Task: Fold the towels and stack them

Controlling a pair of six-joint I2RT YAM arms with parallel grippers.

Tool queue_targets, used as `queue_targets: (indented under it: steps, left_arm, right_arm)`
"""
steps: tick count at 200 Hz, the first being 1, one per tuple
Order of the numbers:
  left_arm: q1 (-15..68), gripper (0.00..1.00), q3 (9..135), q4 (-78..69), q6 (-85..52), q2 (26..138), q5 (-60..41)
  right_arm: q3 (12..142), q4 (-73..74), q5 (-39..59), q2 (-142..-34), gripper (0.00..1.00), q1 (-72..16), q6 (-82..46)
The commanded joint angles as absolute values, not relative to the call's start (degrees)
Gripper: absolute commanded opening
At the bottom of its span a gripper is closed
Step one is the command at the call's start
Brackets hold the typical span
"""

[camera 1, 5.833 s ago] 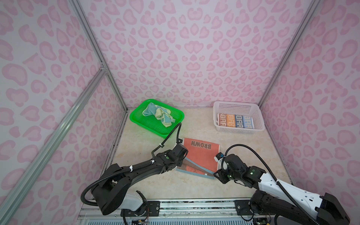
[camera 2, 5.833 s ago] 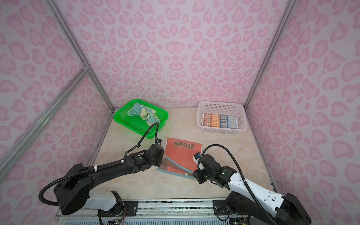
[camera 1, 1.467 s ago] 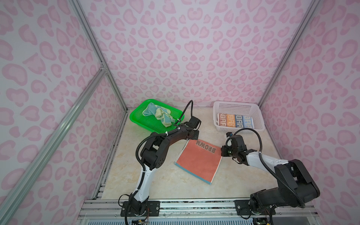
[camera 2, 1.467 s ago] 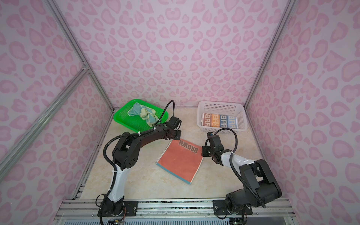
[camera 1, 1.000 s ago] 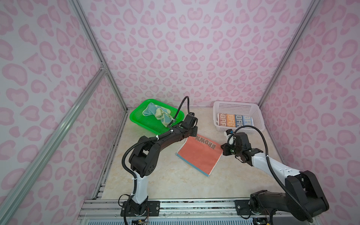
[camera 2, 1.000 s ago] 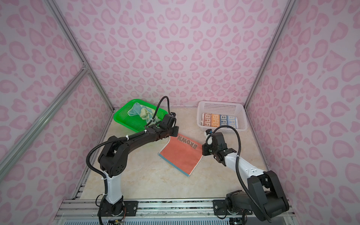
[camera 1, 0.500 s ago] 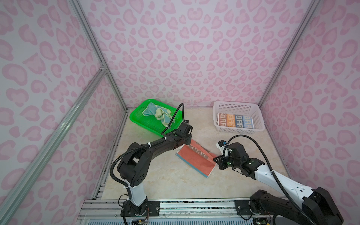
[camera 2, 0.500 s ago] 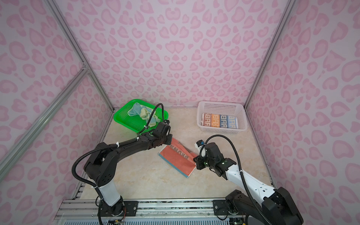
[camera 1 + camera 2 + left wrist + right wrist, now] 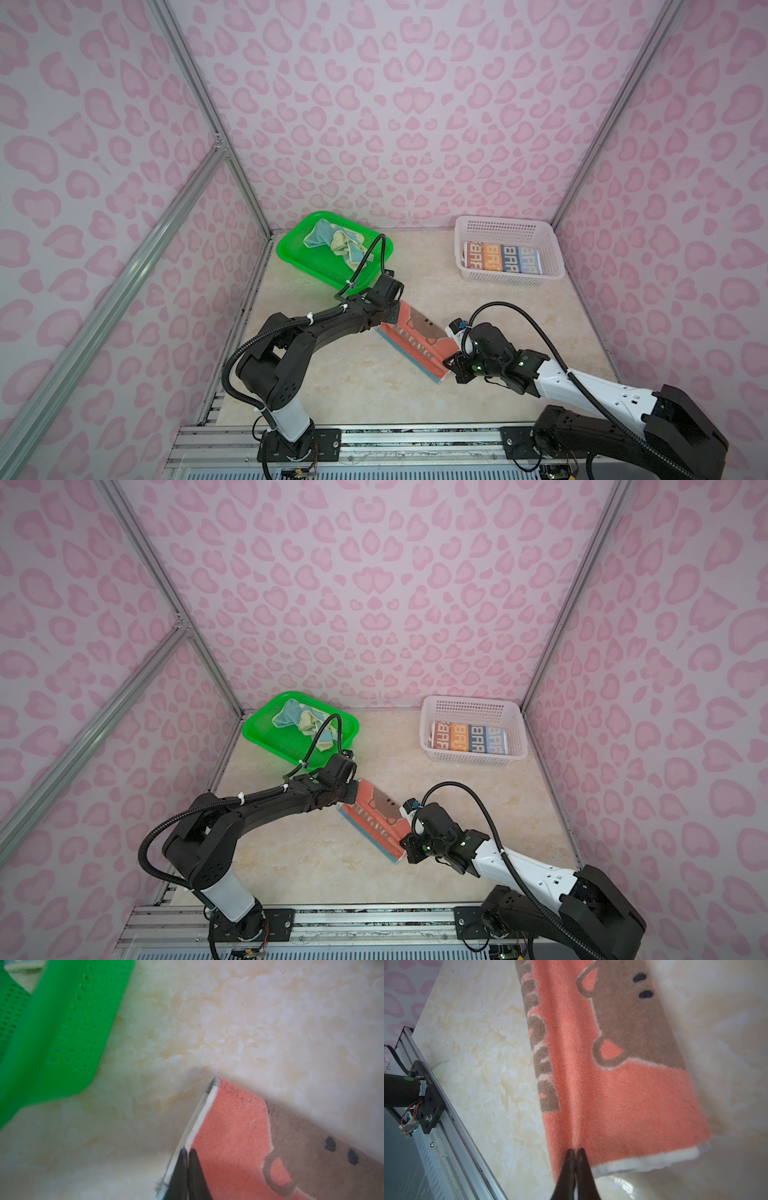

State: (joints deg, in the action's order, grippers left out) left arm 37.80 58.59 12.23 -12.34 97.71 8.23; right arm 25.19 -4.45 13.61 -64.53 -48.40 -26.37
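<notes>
The orange bear towel (image 9: pixel 415 338) lies partly folded along its length on the table (image 9: pixel 353 374), running diagonally between both arms. The left gripper (image 9: pixel 187 1157) is closed, pinching the towel's white hem at the end nearest the green basket (image 9: pixel 299 262). The right gripper (image 9: pixel 576 1154) is closed, pinching the hem at the opposite end. Crumpled pale towels (image 9: pixel 334 243) sit in the green basket; a folded lettered towel (image 9: pixel 500 258) lies flat in the white basket (image 9: pixel 552 257)
</notes>
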Motion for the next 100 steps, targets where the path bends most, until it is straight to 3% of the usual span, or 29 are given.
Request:
queue_targets:
  steps: [1, 24, 38, 57, 100]
  left_arm:
    - [37.6, 0.08, 58.2, 10.8, -12.9, 98.0, 11.7]
    - [37.6, 0.24, 58.1, 11.2, -13.1, 98.9, 12.2]
    - [37.7, 0.45, 58.2, 11.4, -13.0, 98.8, 12.2]
    - [37.7, 0.62, 58.1, 11.6, -12.7, 97.9, 12.7]
    - [38.0, 0.67, 58.4, 12.3, -11.9, 95.1, 11.3]
  right_arm:
    - [24.6, -3.4, 12.9, -67.4, 0.05, -50.3, -29.0]
    - [25.4, -1.9, 13.8, -71.2, 0.19, -52.0, -29.7]
    - [25.9, -2.6, 14.4, -72.2, 0.29, -52.4, -29.7]
    - [25.9, -3.7, 14.0, -70.5, 0.43, -52.4, -29.8]
    - [25.4, -12.8, 3.3, -60.4, 0.49, -49.6, -35.8]
